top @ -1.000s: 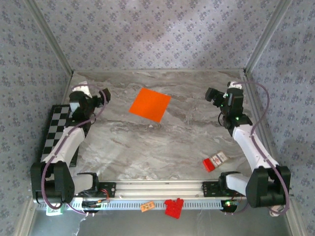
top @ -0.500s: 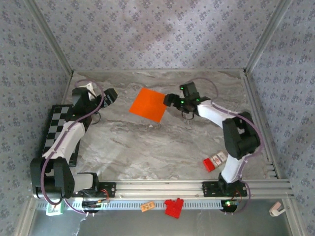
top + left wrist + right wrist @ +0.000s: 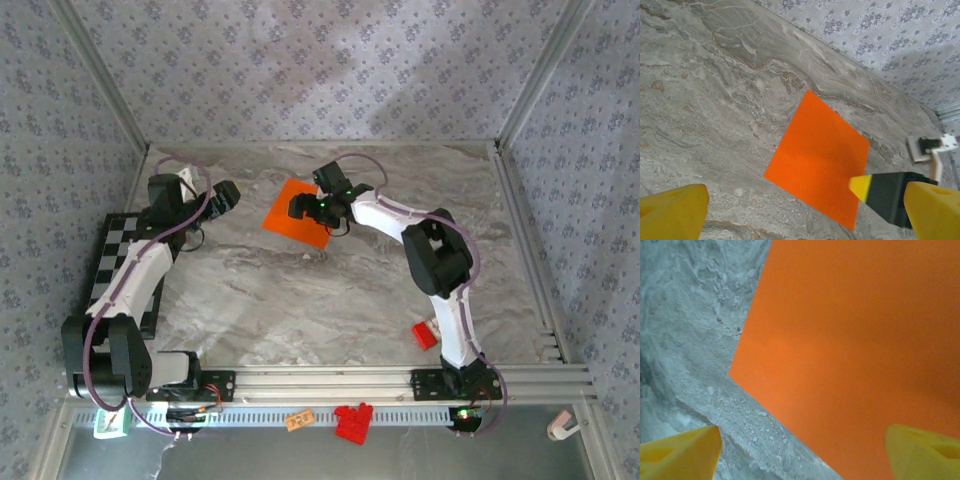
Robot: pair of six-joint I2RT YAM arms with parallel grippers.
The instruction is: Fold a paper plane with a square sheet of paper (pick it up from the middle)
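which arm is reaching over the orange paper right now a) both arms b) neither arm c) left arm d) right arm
d: the right fingers are spread open just above the square sheet of paper, while the left fingers are off to the sheet's side over the bare marble table.

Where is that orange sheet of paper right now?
From above, the square sheet of paper lies flat on the far part of the marble table, just left of centre, with the right gripper over it and the left gripper off to its left.
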